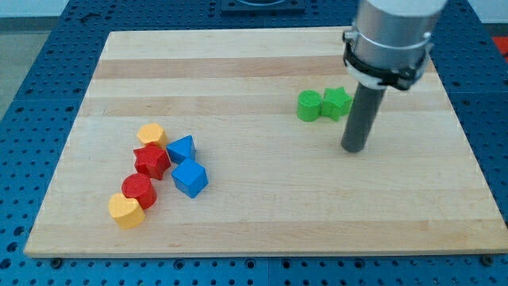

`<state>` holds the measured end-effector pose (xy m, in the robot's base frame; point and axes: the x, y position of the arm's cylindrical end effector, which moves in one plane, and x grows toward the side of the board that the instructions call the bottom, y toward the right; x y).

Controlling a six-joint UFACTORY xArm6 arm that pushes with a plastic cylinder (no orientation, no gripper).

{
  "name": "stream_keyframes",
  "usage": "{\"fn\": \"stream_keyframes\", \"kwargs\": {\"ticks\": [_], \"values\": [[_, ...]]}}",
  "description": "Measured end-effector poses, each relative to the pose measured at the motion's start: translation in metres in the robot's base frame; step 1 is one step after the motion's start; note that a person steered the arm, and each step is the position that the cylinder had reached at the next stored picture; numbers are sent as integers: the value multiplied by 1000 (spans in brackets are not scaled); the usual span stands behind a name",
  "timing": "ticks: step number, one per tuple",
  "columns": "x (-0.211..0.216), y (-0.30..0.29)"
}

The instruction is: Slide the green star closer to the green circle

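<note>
Under my arm lies a pale wooden desk point(262, 214) on a blue perforated base point(48, 48). My tool is a bare rod with nothing to spread or pinch; my tip point(354, 148) rests just below-right of the green star point(337, 102), which touches the green circle point(309, 106) on its left. Far left cluster red, blue and yellow blocks.
</note>
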<state>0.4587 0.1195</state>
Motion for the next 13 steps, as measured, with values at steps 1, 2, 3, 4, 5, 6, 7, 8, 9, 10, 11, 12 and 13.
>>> {"fn": "stream_keyframes", "kwargs": {"ticks": [1,2,3,4,5,6,7,8,9,10,11,12,13], "values": [[-32,-19],[-51,-9],[-67,57],[-138,87],[-203,82],[-225,66],[-192,69],[-150,89],[-111,108],[-86,111],[-87,112],[-104,90],[-104,55]]}}
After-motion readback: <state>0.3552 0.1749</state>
